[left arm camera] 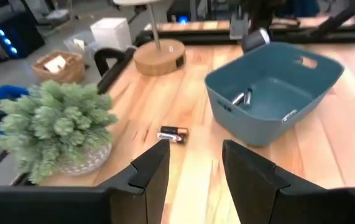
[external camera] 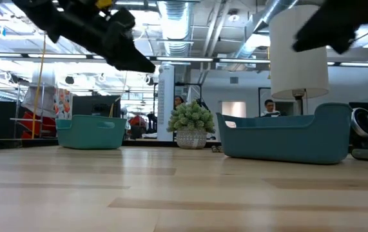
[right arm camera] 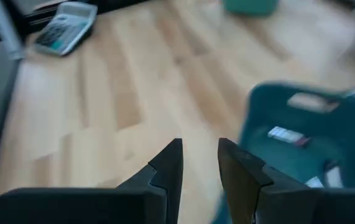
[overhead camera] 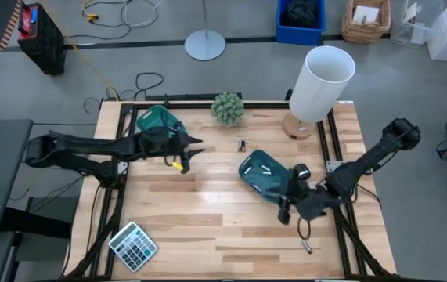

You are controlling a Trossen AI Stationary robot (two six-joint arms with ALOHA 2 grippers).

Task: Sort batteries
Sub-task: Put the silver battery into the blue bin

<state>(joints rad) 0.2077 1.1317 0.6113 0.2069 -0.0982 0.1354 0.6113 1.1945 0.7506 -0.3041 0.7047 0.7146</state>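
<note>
Two batteries, one dark and one silvery, lie side by side on the wood between the two teal trays, also seen as the batteries [left arm camera: 173, 134] just beyond my left fingers. My left gripper [overhead camera: 194, 148] [left arm camera: 196, 158] hovers open beside the left tray [overhead camera: 156, 121], pointing toward those batteries. The right tray [overhead camera: 264, 174] [left arm camera: 270, 93] holds silvery batteries [left arm camera: 242, 98]; three batteries show in the right wrist view. My right gripper [overhead camera: 287, 210] [right arm camera: 199, 158] hangs open at that tray's near-right corner, empty.
A potted plant [overhead camera: 228, 108] stands at the far edge, a lamp with a white shade [overhead camera: 321, 82] at the far right. A grey calculator [overhead camera: 133, 245] lies at the near-left corner. A small object [overhead camera: 308, 246] lies near the right arm. Bare wood spans the near middle.
</note>
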